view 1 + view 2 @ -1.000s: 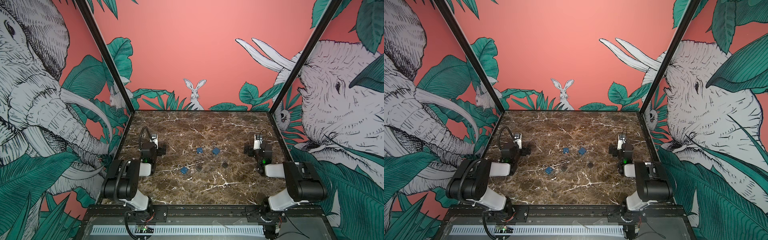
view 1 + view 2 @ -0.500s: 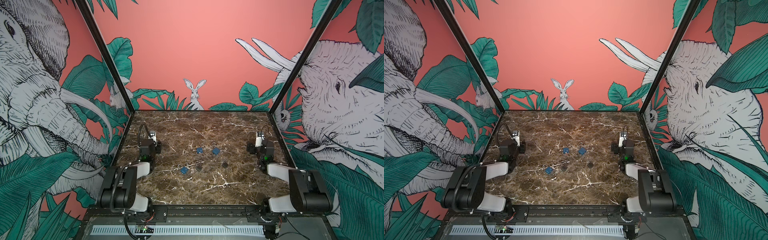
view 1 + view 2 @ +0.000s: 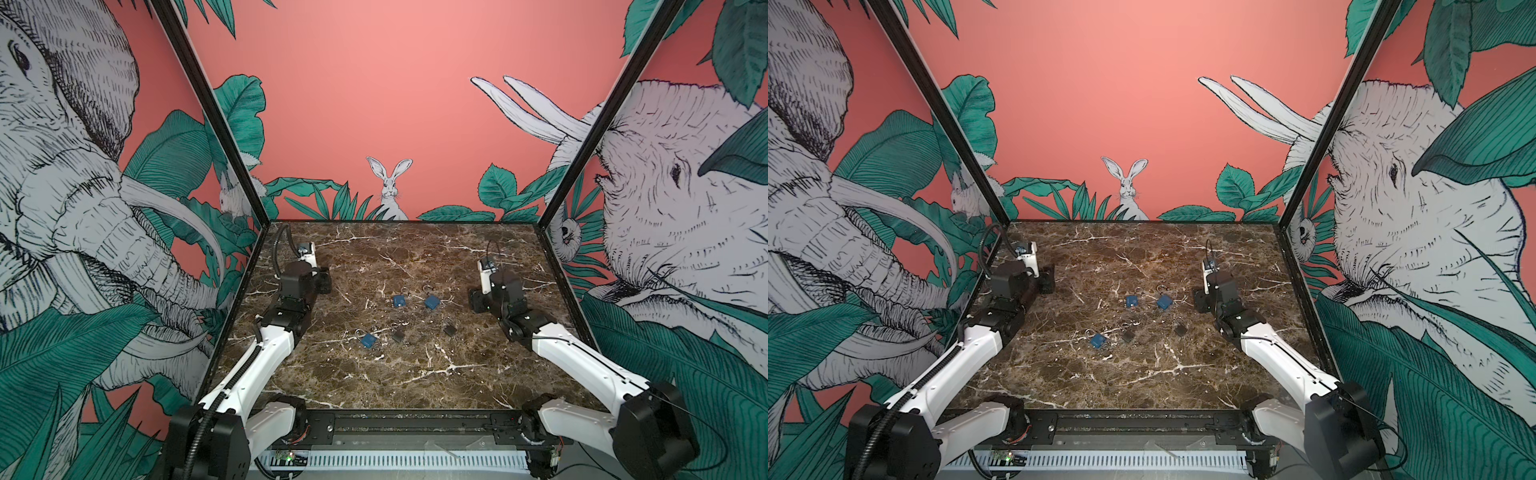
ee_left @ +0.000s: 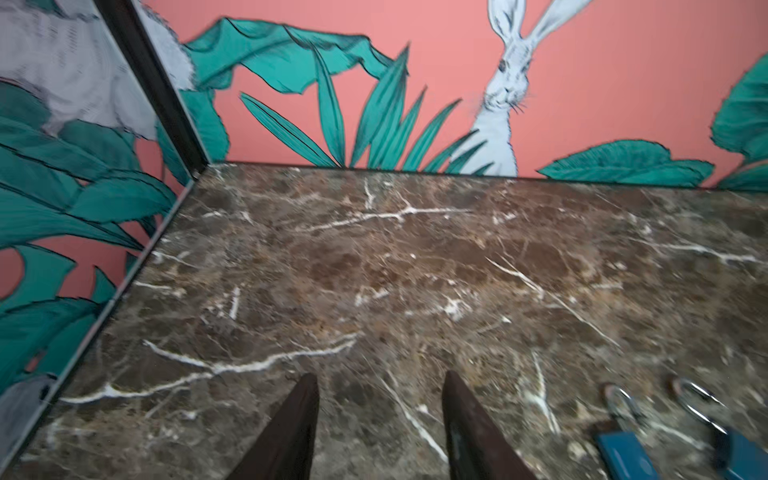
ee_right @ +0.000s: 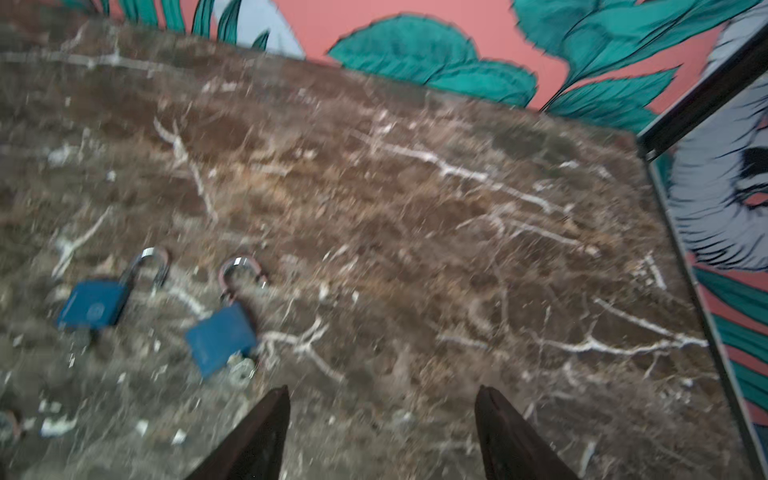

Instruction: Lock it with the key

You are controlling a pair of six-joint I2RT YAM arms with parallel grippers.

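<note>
Three blue padlocks lie mid-table in both top views: two side by side and one nearer the front. Two small dark padlocks with shackles lie close by. In the right wrist view the two far padlocks show raised silver shackles, and a pale round key part sits at the end of one body. My left gripper is open and empty at the table's left. My right gripper is open and empty to the right of the locks.
The brown marble table is boxed in by printed walls at the back, left and right. A black post stands in the back left corner near my left gripper. The black mounting rail runs along the front edge.
Both arms have unfolded, their elbows dropping back toward the front rail while the wrists stayed beside the locks. Both pairs of jaws have narrowed somewhat.
</note>
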